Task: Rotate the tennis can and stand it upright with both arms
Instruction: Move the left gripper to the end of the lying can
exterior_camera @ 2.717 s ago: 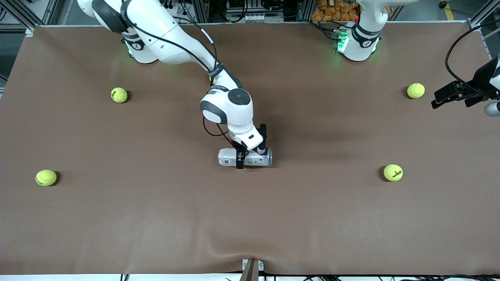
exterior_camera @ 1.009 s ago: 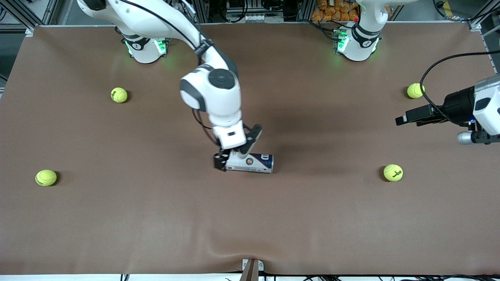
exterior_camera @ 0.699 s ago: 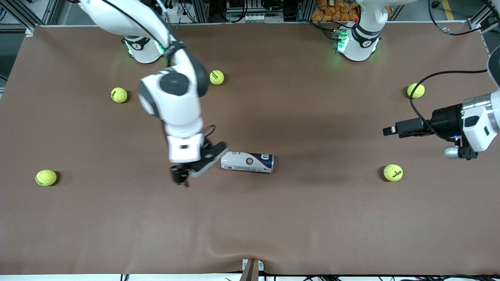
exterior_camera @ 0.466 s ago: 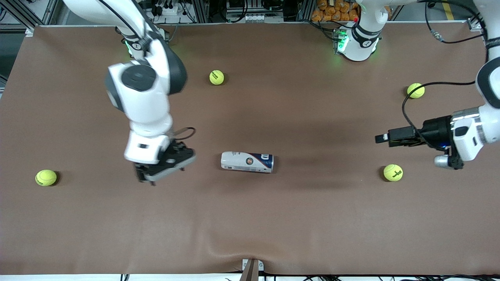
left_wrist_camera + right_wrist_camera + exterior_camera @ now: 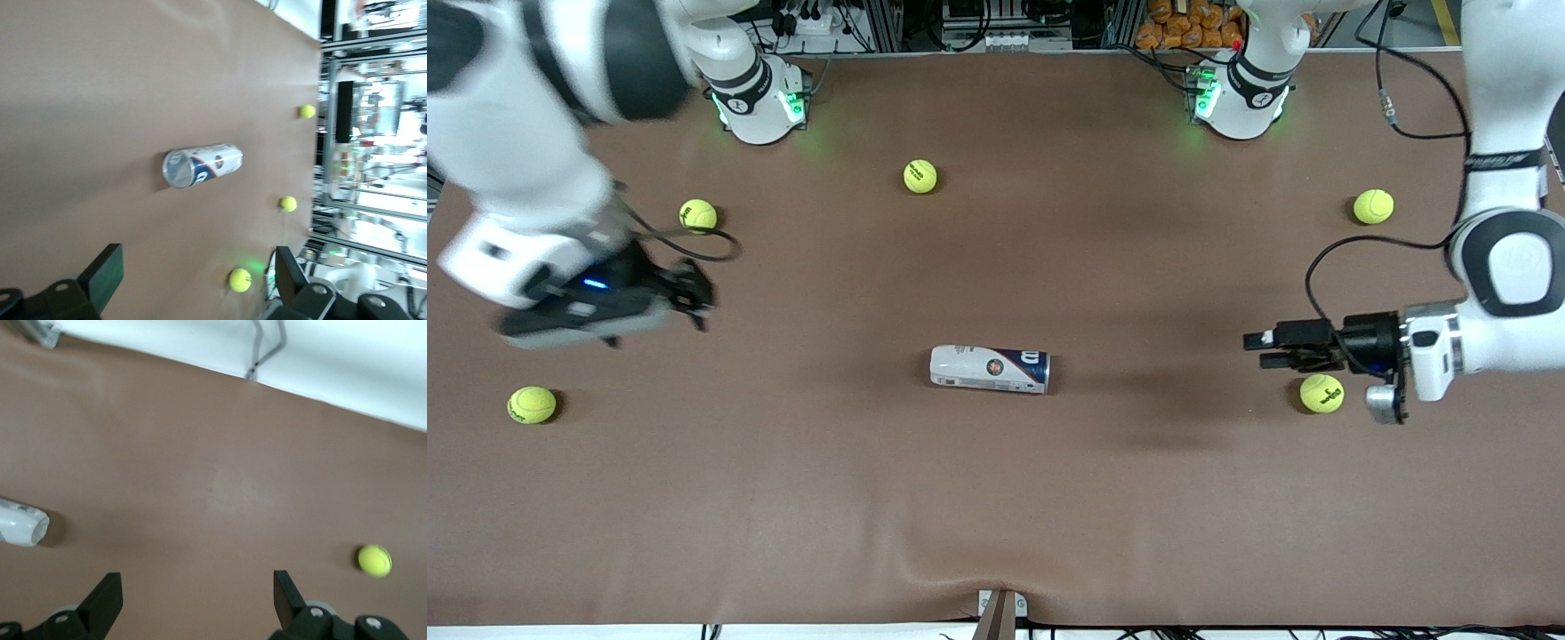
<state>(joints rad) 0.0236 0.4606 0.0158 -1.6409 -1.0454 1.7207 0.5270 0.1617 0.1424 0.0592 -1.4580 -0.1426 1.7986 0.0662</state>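
Lying on its side near the middle of the table (image 5: 800, 533), the tennis can (image 5: 989, 369) points its blue band at three o'clock, toward the left arm's end, and its white end at nine o'clock. Neither claw touches it. The left gripper (image 5: 1263, 348) hangs spread and empty above the table, just beside a tennis ball (image 5: 1321, 393), aimed at the can's banded end. The right gripper (image 5: 694, 298) hovers spread and empty over the table's right-arm end. Judging by this, the standing-up has not begun; the right gripper has already turned the can and let it go; the left arm's grasp and setting upright remain.
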